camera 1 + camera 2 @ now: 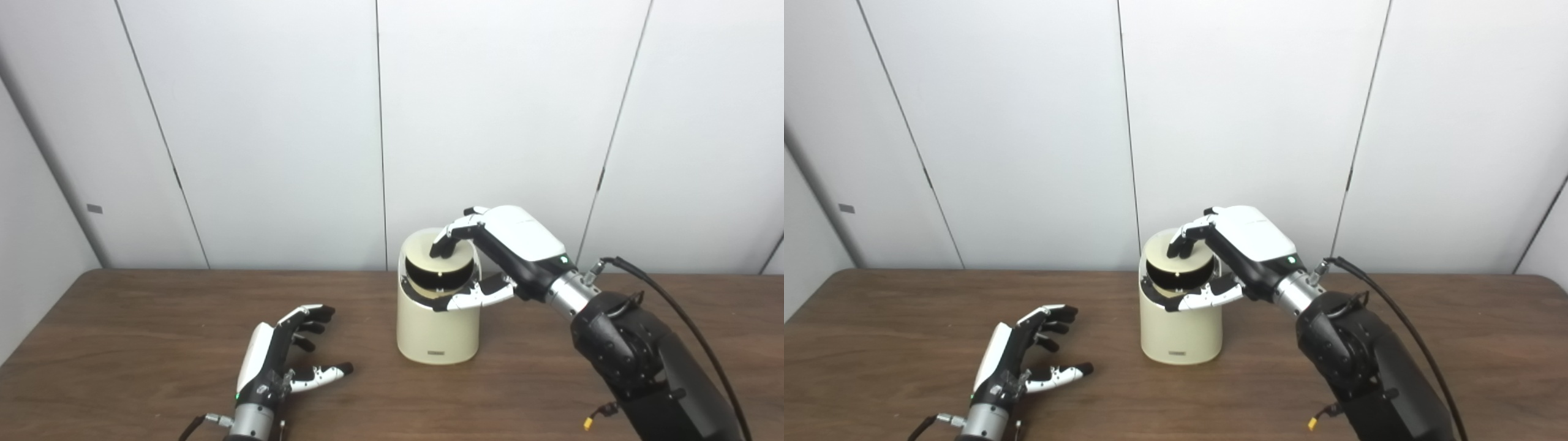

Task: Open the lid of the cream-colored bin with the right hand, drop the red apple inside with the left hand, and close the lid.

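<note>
The cream-colored bin (pixel 436 331) stands upright mid-table. Its round lid (pixel 438 271) is tilted, and a dark gap shows under its front edge. My right hand (pixel 508 245) reaches over the bin from the right, with curled fingers (pixel 446 240) pressing on the lid's top and the thumb (pixel 476 295) lying along the front rim, so the lid sits between them. My left hand (pixel 275 355) rests low at the front left of the table, fingers spread, holding nothing. No red apple is visible in either view, and the bin's inside is hidden.
The brown wooden table (pixel 153 318) ends at white wall panels just behind the bin. A black cable (pixel 674 306) loops off my right forearm.
</note>
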Action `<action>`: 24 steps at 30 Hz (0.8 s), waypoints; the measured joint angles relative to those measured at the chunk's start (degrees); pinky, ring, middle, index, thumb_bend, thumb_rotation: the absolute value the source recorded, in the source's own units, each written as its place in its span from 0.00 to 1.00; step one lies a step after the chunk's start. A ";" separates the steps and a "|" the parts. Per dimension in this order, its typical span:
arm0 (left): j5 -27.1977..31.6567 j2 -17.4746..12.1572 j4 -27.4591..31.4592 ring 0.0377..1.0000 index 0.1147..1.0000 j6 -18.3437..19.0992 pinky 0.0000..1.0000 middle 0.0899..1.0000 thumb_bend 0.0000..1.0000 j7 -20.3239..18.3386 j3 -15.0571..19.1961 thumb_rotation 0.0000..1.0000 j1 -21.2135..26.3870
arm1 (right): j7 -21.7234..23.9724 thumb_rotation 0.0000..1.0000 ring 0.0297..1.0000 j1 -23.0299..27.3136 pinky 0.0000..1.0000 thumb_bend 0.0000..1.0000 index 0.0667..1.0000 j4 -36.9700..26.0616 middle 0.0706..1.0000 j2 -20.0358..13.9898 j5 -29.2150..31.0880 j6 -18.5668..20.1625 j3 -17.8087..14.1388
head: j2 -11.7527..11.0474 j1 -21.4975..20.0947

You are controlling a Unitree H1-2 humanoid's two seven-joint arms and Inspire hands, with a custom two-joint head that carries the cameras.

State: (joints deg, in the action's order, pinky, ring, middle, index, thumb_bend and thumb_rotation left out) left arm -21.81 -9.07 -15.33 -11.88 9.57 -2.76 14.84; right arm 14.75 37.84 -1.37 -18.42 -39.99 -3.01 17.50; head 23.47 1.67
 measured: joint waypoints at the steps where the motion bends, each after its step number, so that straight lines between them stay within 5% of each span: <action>1: -0.07 0.00 0.02 0.68 0.69 0.02 0.55 0.70 0.76 0.00 0.00 0.00 0.00 | -0.07 0.51 0.78 -0.01 0.87 0.60 0.58 0.02 0.58 0.10 0.00 -0.15 0.05 | 0.09 0.09; 24: -1.07 0.51 1.86 0.68 0.68 1.94 0.56 0.70 0.76 0.07 -0.35 0.00 -0.95 | 0.19 0.52 0.78 -0.90 0.88 0.61 0.59 0.08 0.59 0.12 -0.70 -1.24 0.89 | 1.32 0.53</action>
State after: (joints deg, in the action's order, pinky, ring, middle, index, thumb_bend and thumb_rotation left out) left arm -22.88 -8.56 -13.47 -9.94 9.64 -3.11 13.89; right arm 14.93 36.95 -1.29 -18.30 -40.69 -4.25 18.39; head 24.78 2.20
